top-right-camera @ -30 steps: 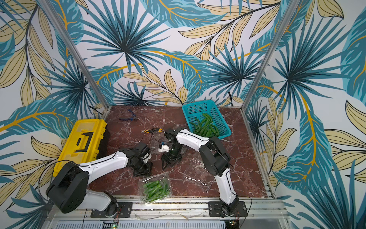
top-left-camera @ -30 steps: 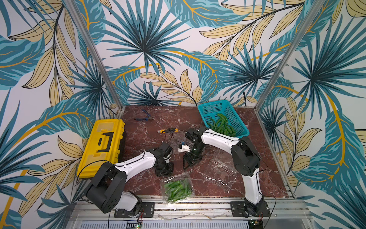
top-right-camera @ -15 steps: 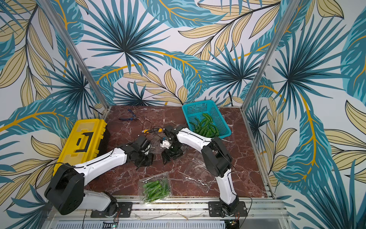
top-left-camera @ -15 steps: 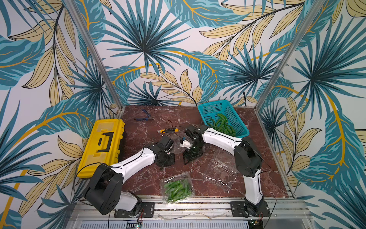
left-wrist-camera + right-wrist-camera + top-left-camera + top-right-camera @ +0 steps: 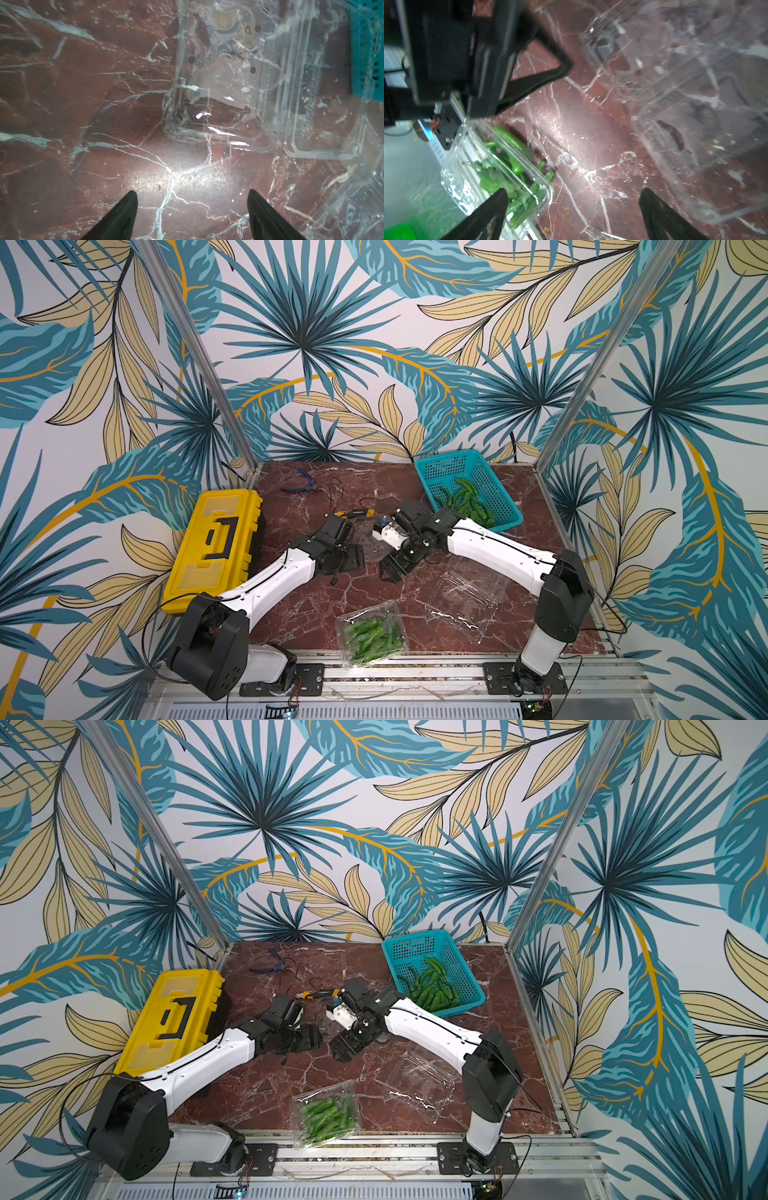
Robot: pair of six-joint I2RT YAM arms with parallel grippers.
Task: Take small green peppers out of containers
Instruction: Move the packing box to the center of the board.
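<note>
While my left pincer (image 5: 192, 191) and right pincer (image 5: 574, 190) gape empty over the bench (image 5: 124, 166), peppers (image 5: 370, 635) lie in two containers (image 5: 343, 620).

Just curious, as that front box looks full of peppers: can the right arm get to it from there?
Probably yes. The right hand is open and empty, and only bare table lies between it and the pepper box; the empty box sits off to one side.

- Walls (image 5: 374, 323): white paper printed with big teal and tan palm leaves, on three sides.
- Metal posts (image 5: 205, 364) slant up from the table's back corners.
- Table (image 5: 316, 614): red-brown marble, white veins, with a bright glare (image 5: 172, 178).
- Metal rail (image 5: 415, 670) along the table's front edge.
</note>
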